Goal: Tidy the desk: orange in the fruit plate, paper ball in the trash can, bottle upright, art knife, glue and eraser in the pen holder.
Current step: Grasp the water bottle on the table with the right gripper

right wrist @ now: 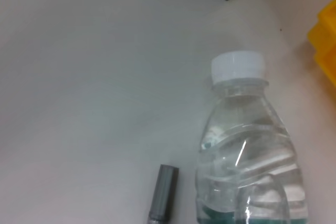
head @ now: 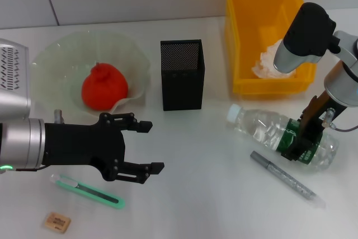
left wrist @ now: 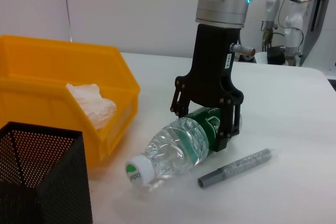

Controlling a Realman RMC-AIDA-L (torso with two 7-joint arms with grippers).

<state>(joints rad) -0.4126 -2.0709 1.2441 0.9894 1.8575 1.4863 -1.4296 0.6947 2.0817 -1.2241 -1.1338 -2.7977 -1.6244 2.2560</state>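
The clear bottle (head: 262, 128) lies on its side at the right, white cap toward the pen holder. My right gripper (head: 305, 136) straddles its green label, fingers (left wrist: 227, 135) pressed on both sides, shut on the bottle (left wrist: 173, 150). The right wrist view looks along the bottle (right wrist: 247, 145) toward its cap. The grey glue pen (head: 285, 178) lies just in front of it. My left gripper (head: 155, 146) hovers open and empty at the front left. The green art knife (head: 89, 190) and tan eraser (head: 57, 221) lie below it. The orange (head: 104, 87) sits in the fruit plate (head: 56, 48).
The black mesh pen holder (head: 182, 74) stands at the centre back. The yellow trash can (head: 246, 37) at the back right holds the white paper ball (head: 274, 60). The left wrist view shows the trash can (left wrist: 63, 66) behind the pen holder (left wrist: 42, 171).
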